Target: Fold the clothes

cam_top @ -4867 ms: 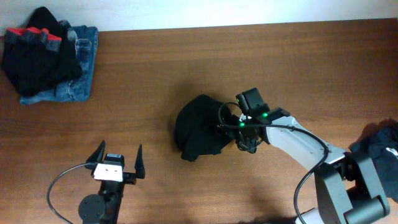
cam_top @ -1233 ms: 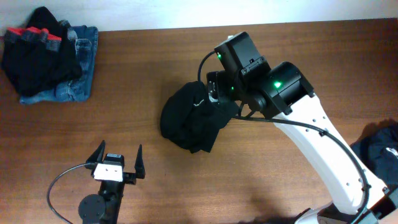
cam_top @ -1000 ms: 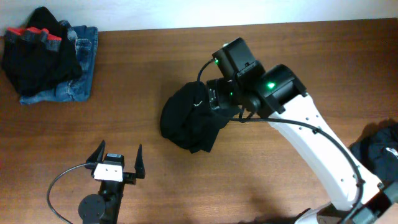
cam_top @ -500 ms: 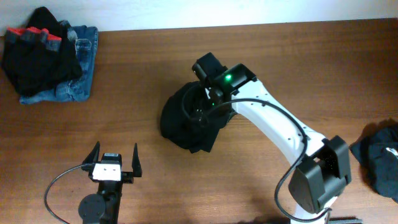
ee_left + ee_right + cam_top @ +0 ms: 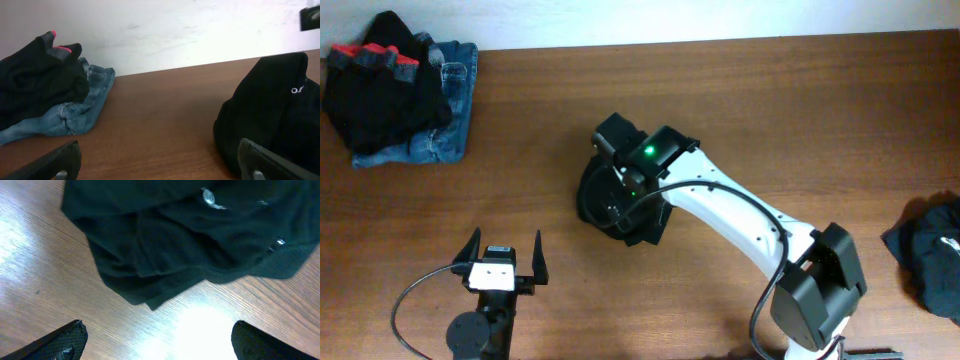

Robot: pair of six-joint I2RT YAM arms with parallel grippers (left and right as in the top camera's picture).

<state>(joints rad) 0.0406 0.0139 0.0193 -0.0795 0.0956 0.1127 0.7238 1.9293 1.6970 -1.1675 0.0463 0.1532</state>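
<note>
The counter (image 5: pixel 820 110) is bounded on its far side by a white wall (image 5: pixel 175 30), seen as a pale strip along the top of the overhead view. A pile of clothes (image 5: pixel 390 85) is set in the far left corner, close to that edge, with black pieces laid on jeans (image 5: pixel 75 112). A dark garment (image 5: pixel 932 250) is cut off by the right border of the overhead view. Bare wood is seen between the pile and the black top (image 5: pixel 588 205), between the top and the left pincer (image 5: pixel 507 245), and across the far right part of the counter.

The black top is found near the middle of the counter, bunched into a rounded, rumpled heap of overlapping folds. A small white mark is seen near its upper part in the left wrist view. Much of it is covered from above by the right arm (image 5: pixel 740 215).

The right pincer (image 5: pixel 157 330) is spread wide beside the heap's edge; nothing is gripped, and wood is seen between its fingers. The left pincer is likewise spread wide and empty, well apart from the top.
</note>
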